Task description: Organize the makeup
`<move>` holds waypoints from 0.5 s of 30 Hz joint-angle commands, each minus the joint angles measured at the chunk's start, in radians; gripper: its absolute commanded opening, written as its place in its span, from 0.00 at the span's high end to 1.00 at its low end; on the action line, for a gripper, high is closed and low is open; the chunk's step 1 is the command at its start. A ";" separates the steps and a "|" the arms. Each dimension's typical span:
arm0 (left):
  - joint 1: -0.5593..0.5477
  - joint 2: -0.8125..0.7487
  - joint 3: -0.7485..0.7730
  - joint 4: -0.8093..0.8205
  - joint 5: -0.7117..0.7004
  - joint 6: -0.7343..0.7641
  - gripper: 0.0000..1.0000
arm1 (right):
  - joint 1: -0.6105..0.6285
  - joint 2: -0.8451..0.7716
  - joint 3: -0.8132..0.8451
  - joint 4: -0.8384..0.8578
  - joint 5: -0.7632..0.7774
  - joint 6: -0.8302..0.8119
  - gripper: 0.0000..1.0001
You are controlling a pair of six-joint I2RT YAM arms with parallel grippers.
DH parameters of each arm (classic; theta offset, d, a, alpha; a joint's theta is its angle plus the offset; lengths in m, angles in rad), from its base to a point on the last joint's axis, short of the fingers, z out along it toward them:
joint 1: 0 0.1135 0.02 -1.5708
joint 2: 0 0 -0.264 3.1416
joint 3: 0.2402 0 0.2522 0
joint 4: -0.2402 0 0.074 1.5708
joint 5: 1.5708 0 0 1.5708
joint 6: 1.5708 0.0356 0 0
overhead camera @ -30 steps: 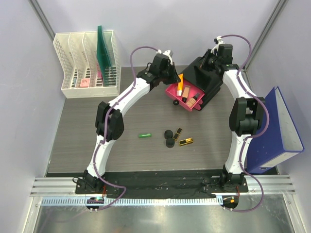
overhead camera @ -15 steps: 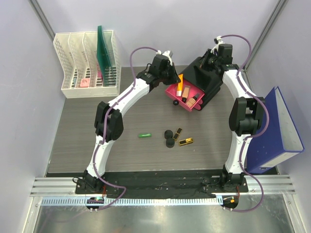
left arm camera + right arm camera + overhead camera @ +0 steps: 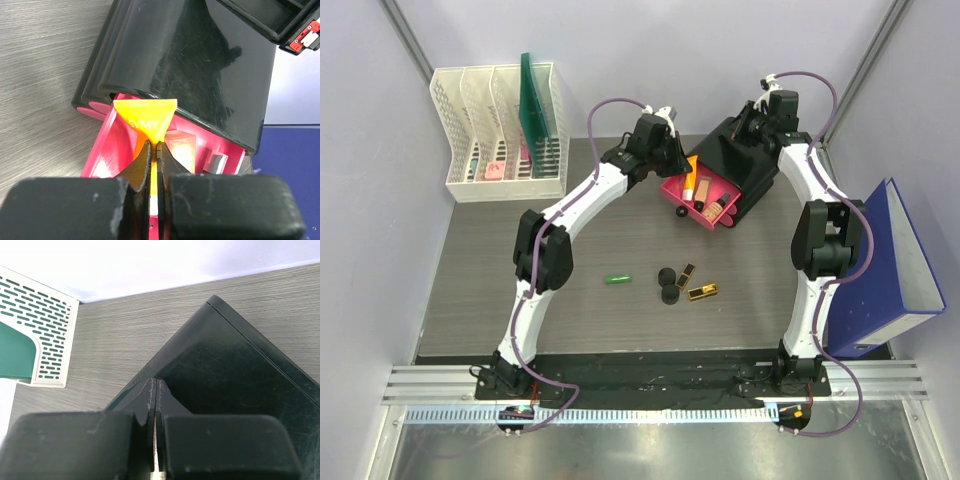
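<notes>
Reaching over pink drawer [image 3: 107, 145]: left gripper [image 3: 153, 145] jaws together, tips at orange tube [image 3: 145, 116] standing in it; pinch unclear. Right gripper [image 3: 154, 382] closed above black box [image 3: 225, 370].

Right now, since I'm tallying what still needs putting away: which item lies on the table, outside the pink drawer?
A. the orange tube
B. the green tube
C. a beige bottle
B: the green tube lies on the table, left of the black compacts, while the orange tube and the beige bottles sit in the open pink drawer.
</notes>
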 commanded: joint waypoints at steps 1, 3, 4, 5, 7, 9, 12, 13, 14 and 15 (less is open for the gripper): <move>0.003 -0.026 -0.008 -0.047 -0.003 0.020 1.00 | 0.001 0.135 -0.089 -0.352 0.071 -0.039 0.99; 0.003 -0.020 -0.002 -0.064 -0.003 0.019 1.00 | 0.001 0.135 -0.088 -0.352 0.069 -0.039 0.99; 0.003 -0.020 0.001 -0.066 -0.002 0.017 1.00 | 0.001 0.134 -0.088 -0.352 0.069 -0.040 0.99; 0.003 -0.019 0.001 -0.067 -0.003 0.016 1.00 | 0.001 0.134 -0.089 -0.352 0.069 -0.039 0.99; 0.005 -0.011 0.015 -0.083 -0.007 0.010 1.00 | -0.001 0.135 -0.088 -0.352 0.068 -0.039 0.99; 0.003 0.006 0.030 -0.096 -0.002 0.008 1.00 | 0.001 0.135 -0.088 -0.352 0.068 -0.037 0.99; 0.005 0.026 0.056 -0.127 0.000 0.011 1.00 | 0.001 0.137 -0.088 -0.352 0.068 -0.039 0.99; 0.003 0.029 0.064 -0.133 0.000 0.011 1.00 | -0.001 0.135 -0.086 -0.352 0.068 -0.037 0.99; 0.003 0.029 0.064 -0.138 0.003 0.013 1.00 | -0.001 0.135 -0.086 -0.351 0.068 -0.037 0.99; 0.003 0.029 0.061 -0.138 0.007 0.013 1.00 | 0.001 0.135 -0.086 -0.352 0.068 -0.037 0.99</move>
